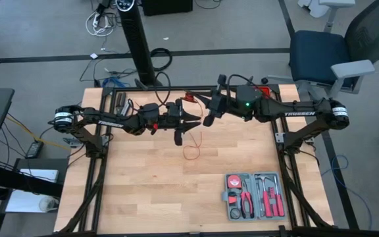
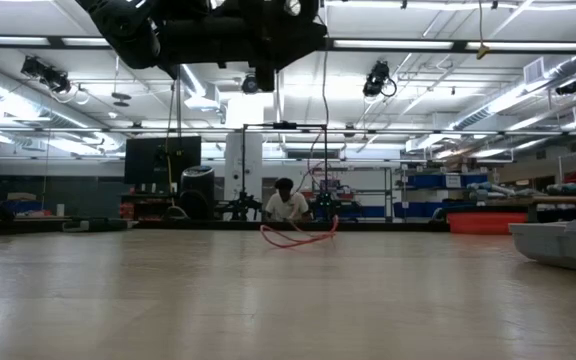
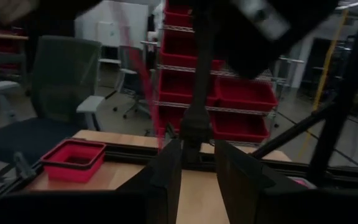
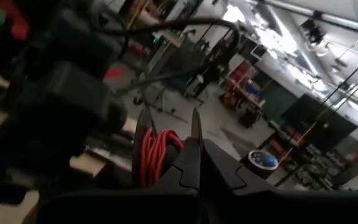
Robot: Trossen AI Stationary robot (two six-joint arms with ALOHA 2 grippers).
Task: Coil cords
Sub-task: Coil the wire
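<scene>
The thin red cord (image 1: 193, 150) lies in slack loops (image 2: 298, 236) on the middle of the wooden table. One strand (image 2: 325, 110) rises from them to the two grippers, which meet above the table's far middle. A small bundle of red loops (image 4: 155, 155) sits between the grippers (image 1: 189, 99). My left gripper (image 1: 188, 125) points level toward the right, its fingers (image 3: 197, 155) a small gap apart with nothing between them. My right gripper (image 1: 207, 113) comes from the right, higher up, with its fingers (image 4: 194, 127) shut. My right gripper has the red loops (image 3: 159, 134) lying against the outer side of one finger, near its tip; whether they go around that finger I cannot tell. My right gripper is shut on the cord, but its own fingers hide the pinch. The strand (image 1: 199, 136) hangs slack below it, its lower end on the table.
A grey tool case (image 1: 254, 195) with red-handled tools lies open near the table's front right. A red bin (image 3: 73, 158) stands at the far right corner. Bare wood (image 1: 137, 184) lies in front of the grippers. A person sits in the room beyond the table.
</scene>
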